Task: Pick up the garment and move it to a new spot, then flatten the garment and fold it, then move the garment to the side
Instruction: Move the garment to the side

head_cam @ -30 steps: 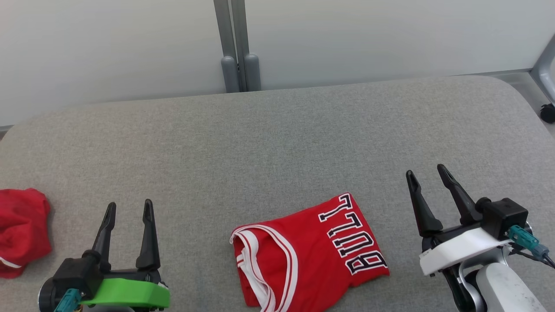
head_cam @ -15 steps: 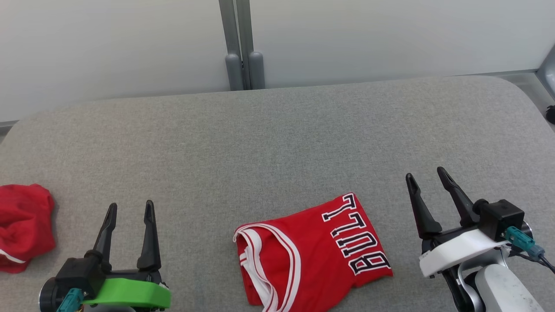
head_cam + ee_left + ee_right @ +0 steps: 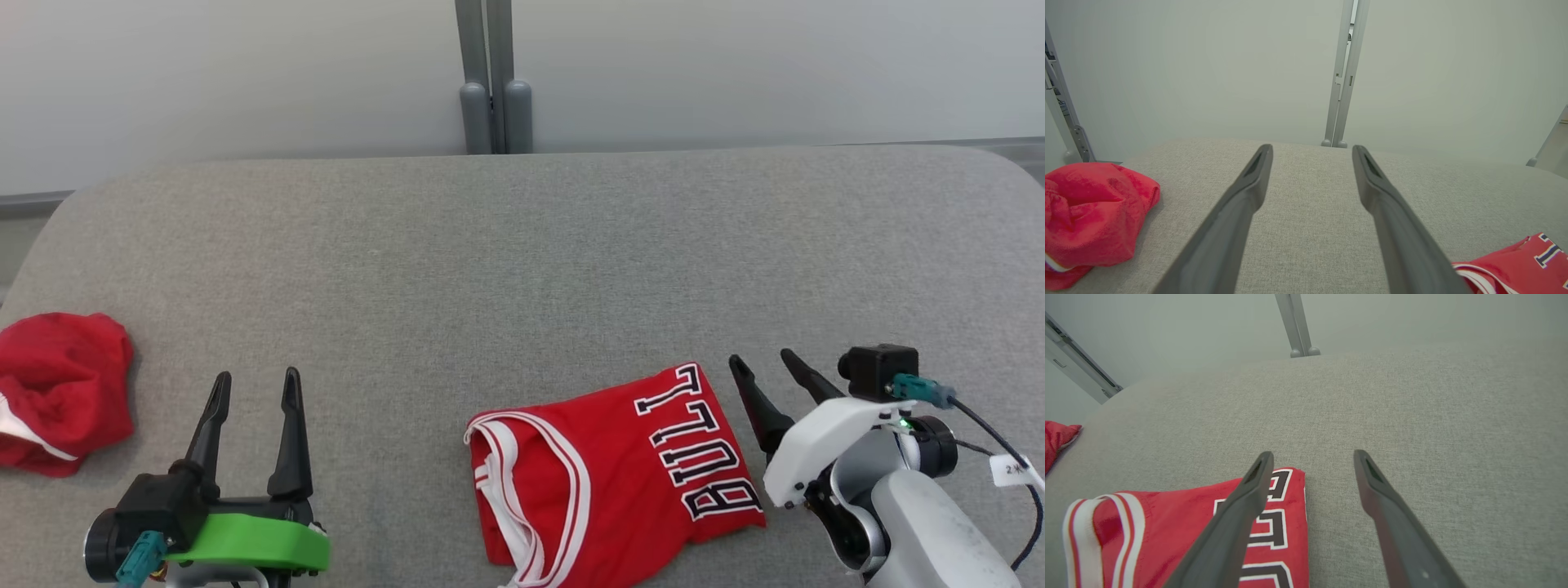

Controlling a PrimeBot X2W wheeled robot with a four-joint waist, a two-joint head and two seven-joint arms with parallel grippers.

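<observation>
The garment [image 3: 612, 474] is a red jersey with white trim and black-and-white lettering, lying folded flat on the grey table [image 3: 522, 261] near its front edge. My right gripper [image 3: 761, 358] is open just off the jersey's right edge. In the right wrist view, the right gripper [image 3: 1313, 453] has its left finger over the lettered corner of the jersey [image 3: 1167, 510] and its right finger over bare table. My left gripper [image 3: 257, 376] stands open and empty at the lower left. The left gripper [image 3: 1311, 148] points across the bare table, with the jersey [image 3: 1515, 265] at the view's lower right.
A second red garment [image 3: 61, 392] lies crumpled at the table's left edge, also seen in the left wrist view [image 3: 1090, 212]. A grey double post [image 3: 494, 82] stands against the pale wall behind the table.
The head camera has turned, shifting the whole picture rightward. My right gripper has swung left and tipped down, closer to the jersey's right edge. The left gripper and both garments have stayed put.
</observation>
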